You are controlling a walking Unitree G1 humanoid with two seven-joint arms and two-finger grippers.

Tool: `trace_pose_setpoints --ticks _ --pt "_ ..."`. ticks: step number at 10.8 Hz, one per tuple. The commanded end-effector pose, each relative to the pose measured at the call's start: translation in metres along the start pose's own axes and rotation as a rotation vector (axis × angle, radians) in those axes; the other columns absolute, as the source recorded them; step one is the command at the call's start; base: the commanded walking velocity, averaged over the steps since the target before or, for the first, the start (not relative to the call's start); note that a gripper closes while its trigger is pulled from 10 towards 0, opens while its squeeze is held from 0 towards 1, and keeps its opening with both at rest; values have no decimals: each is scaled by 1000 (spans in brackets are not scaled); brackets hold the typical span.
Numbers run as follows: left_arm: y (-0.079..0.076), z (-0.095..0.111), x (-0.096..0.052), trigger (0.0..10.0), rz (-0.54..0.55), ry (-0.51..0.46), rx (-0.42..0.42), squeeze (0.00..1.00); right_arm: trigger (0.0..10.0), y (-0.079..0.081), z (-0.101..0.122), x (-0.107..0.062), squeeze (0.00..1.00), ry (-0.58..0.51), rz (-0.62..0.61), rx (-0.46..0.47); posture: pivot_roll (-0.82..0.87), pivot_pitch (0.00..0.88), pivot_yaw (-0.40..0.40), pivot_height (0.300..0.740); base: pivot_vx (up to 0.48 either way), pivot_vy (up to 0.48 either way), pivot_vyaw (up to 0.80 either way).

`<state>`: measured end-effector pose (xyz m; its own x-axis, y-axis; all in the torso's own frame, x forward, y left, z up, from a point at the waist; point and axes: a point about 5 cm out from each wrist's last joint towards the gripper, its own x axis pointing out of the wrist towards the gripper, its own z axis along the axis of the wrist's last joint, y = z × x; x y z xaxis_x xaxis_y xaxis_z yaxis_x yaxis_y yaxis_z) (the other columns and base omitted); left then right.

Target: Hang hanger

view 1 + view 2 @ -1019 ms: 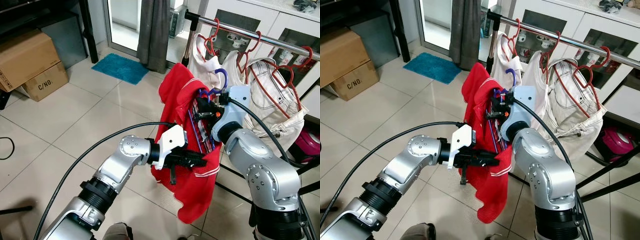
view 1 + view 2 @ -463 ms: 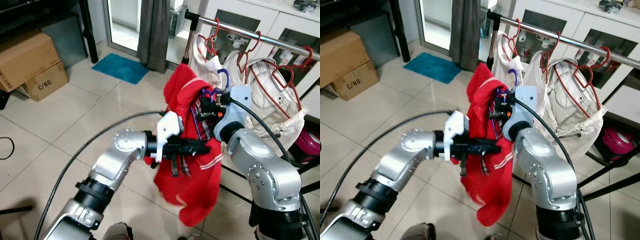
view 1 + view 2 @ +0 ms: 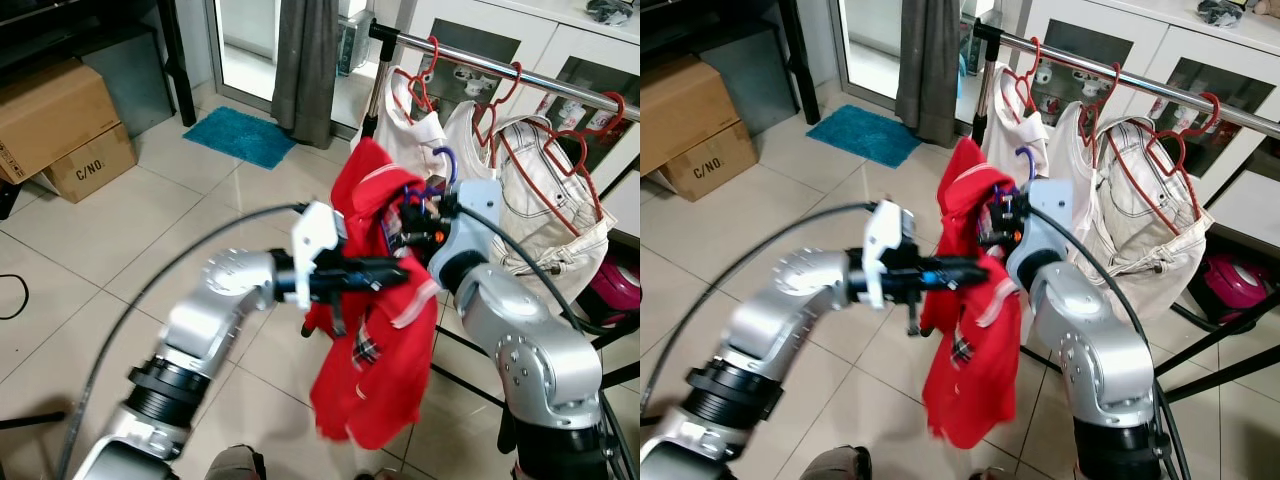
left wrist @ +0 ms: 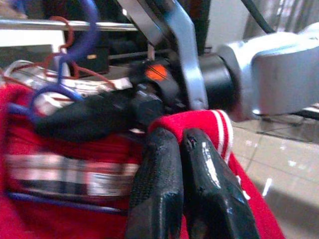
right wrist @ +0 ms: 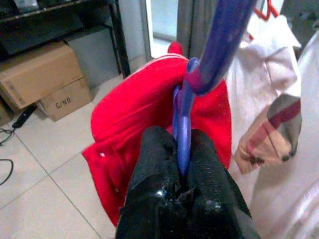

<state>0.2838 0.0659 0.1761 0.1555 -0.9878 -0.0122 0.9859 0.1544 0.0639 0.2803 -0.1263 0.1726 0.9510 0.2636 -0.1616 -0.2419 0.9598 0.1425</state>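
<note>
Daylight enters through the glass door (image 3: 250, 45) behind the grey curtain (image 3: 308, 65), leaving a pale sheen on the floor tiles (image 3: 120, 230) in front of it. The head views are bright and mostly sharp, though the left arm (image 3: 215, 305) and its cable (image 3: 150, 290) smear with motion blur. The left wrist view is soft mainly in the background, with its close black fingers (image 4: 159, 189) fairly sharp. The right wrist view blurs the purple hanger (image 5: 209, 55) nearest the lens.

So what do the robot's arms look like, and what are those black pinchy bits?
Both arms are shiny silver metal with rounded joints and black ribbed rings lower down. A black cable loops along each. The left arm has a white block at its wrist; the right arm has a pale blue-white wrist with an orange dot. Each tool has two long black fingers, bumpy and rubbery up close.
</note>
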Motion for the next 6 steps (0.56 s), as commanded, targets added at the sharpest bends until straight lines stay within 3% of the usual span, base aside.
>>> trace_pose_setpoints --ticks 1,3,4,5,6 --pt "6 28 -7 0 51 -75 82 0 10000 -11 -1 -3 0 0 -47 -24 -5 61 -83 740 0 0 0" --pt "-2 21 -15 0 90 -52 58 0 10000 -14 -1 -4 0 -1 -60 -26 1 59 -84 740 0 0 0" --pt "-9 6 -14 0 90 4 38 0 10000 -15 -1 -4 0 -1 -60 -27 2 60 -86 740 0 0 0" --pt "-12 -22 -16 0 149 158 37 0 10000 -14 0 -3 0 -4 -58 -29 0 61 -86 740 0 0 0" --pt "-11 -29 -18 0 190 212 46 0 10000 -15 1 -3 0 -7 -57 -31 -2 62 -87 740 0 0 0"
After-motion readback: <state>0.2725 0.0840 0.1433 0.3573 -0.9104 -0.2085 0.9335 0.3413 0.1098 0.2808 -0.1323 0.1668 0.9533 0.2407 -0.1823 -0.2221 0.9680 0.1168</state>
